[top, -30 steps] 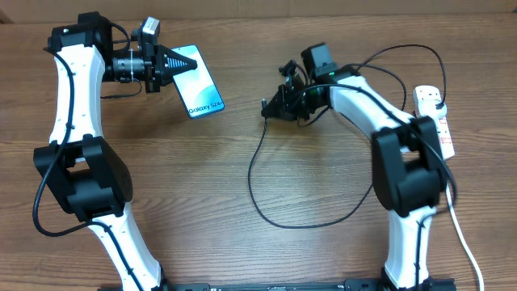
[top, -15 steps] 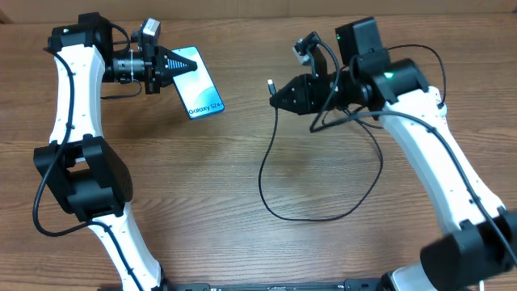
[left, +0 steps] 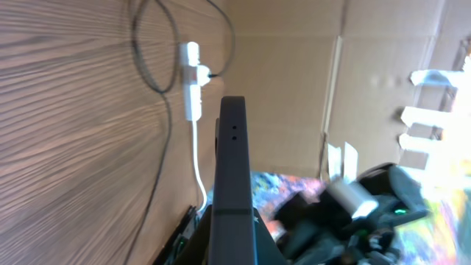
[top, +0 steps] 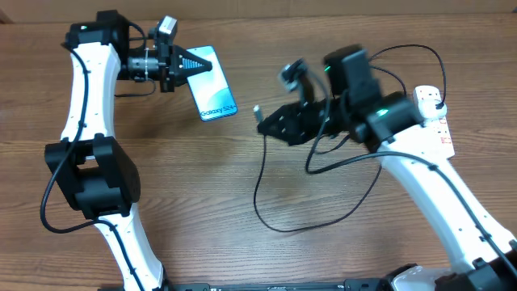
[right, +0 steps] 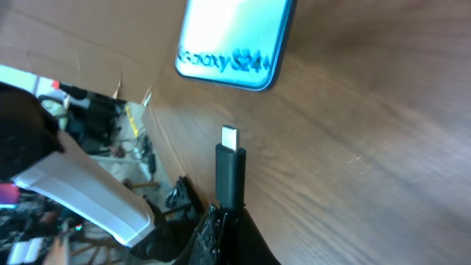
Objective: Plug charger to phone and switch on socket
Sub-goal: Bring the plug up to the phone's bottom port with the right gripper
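Observation:
My left gripper [top: 188, 63] is shut on the phone [top: 212, 83], holding it above the table at the upper left; its light blue screen reads "Galaxy S24". The left wrist view shows the phone's dark edge [left: 234, 158] end on. My right gripper [top: 273, 123] is shut on the charger's connector end [top: 258, 112]; the tip [right: 229, 138] points at the phone [right: 235, 40], a short gap away. The black cable [top: 266, 194] loops over the table to the white socket [top: 435, 117] at the right edge, also in the left wrist view [left: 192, 92].
The socket's thick white cord [left: 197, 173] runs toward the table's front. A cardboard wall [left: 294, 81] stands behind the table. The cable loop [top: 323, 218] lies across the table's middle, under my right arm.
My left gripper has moved the phone to the right and a little down. My right gripper has moved up with the connector, closing on the phone.

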Motion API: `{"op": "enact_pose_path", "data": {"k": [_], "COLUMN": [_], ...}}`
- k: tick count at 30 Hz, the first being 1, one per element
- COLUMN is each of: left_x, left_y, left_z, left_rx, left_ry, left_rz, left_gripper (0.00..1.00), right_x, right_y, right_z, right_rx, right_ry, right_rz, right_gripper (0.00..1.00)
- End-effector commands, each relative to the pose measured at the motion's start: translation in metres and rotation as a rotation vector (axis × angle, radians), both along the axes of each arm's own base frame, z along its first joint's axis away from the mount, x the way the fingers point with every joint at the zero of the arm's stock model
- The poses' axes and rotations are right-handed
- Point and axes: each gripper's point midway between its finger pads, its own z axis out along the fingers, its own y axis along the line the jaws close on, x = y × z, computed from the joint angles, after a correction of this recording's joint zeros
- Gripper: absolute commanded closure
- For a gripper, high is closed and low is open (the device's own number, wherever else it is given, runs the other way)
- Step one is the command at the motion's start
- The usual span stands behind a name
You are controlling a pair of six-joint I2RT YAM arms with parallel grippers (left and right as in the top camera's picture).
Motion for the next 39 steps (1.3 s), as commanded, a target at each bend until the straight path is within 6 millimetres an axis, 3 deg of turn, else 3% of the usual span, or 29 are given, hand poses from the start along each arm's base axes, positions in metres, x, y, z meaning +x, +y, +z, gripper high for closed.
{"op": "enact_pose_path", "data": {"k": [1,6,27,39], "left_x": [-0.005,-0.003,-0.003,-0.008], "left_y": [-0.010,-0.011,-0.013,-0.030], "left_z": [0.043,0.050,0.054,0.053], "left_rx": [-0.143,-0.180,-0.200,-0.202], "left_ry": [-0.135,-0.173,-0.158,-0.150], "left_rz": [-0.029,-0.035,-0.038,-0.076], "left_gripper": [0.96,0.96,0.96,0.96], "right_x": [-0.017,-0.021,-0.004,0.000], "right_y": [0.016,0.025,0.035,0.034], "right_z": [-0.016,-0.022,-0.003,-0.004], "right_rx": [0.010,0.013,0.096,0.086], "right_ry": [0.103,0.126,0.108,0.096], "right_rz": [-0.005,-0.016,-0.069,-0.089], "right_gripper": [0.96,0.96,0.96,0.96]}}
